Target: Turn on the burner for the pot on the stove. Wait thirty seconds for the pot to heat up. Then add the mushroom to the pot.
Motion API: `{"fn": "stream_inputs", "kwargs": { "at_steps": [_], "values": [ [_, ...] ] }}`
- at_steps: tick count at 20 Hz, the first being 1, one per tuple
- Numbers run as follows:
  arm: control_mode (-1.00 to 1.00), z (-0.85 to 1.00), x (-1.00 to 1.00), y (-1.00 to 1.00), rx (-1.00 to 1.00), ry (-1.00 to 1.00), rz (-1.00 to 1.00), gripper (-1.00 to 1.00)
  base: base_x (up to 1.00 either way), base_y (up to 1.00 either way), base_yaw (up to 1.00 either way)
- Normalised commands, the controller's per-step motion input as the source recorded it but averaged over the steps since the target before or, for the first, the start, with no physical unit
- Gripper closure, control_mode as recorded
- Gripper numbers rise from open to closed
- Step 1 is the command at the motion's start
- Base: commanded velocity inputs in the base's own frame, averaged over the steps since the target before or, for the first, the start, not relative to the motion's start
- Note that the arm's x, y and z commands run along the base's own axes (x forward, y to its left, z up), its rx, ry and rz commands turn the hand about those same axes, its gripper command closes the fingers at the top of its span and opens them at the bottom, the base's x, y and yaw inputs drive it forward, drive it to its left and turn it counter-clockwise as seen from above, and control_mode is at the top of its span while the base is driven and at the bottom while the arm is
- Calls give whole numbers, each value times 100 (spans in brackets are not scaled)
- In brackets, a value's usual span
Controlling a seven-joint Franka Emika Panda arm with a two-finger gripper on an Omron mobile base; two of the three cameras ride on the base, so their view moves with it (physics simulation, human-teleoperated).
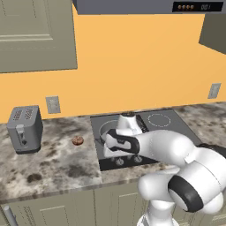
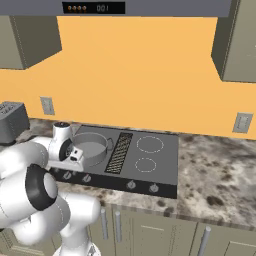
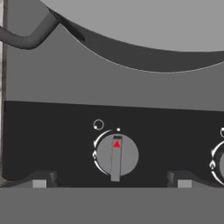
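The grey pot (image 2: pixel 91 148) stands on the left front of the black stove (image 2: pixel 160 162), covering its burner. In the hand view the pot's (image 3: pixel 153 22) rim and dark handle (image 3: pixel 28 38) lie across the top. Below them, the leftmost round knob (image 3: pixel 116 155) has a red triangle at its top end. My gripper (image 3: pixel 111 183) is open, with one fingertip (image 3: pixel 40 180) on each side of that knob and a gap to it. In the left base view the hand (image 1: pixel 117 145) hangs over the stove's front row of knobs. The mushroom (image 1: pixel 77 141) lies on the counter left of the stove.
A boxy grey toaster (image 1: pixel 24 129) stands on the marbled counter (image 1: pixel 57 167) at the far left. A second knob (image 3: pixel 220 162) sits at the right edge of the hand view, and others (image 2: pixel 131 185) run along the stove's front. Wall cabinets and a hood hang overhead.
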Motion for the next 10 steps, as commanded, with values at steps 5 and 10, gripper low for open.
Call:
{"fn": "stream_inputs", "kwargs": {
  "at_steps": [5, 10],
  "values": [
    [-100, -20, 10, 5, 0, -1, 0, -100, 0, 0, 0],
    [-100, -13, 15, 0, 0, 0, 0, -100, 0, 0, 0]
  ]
}}
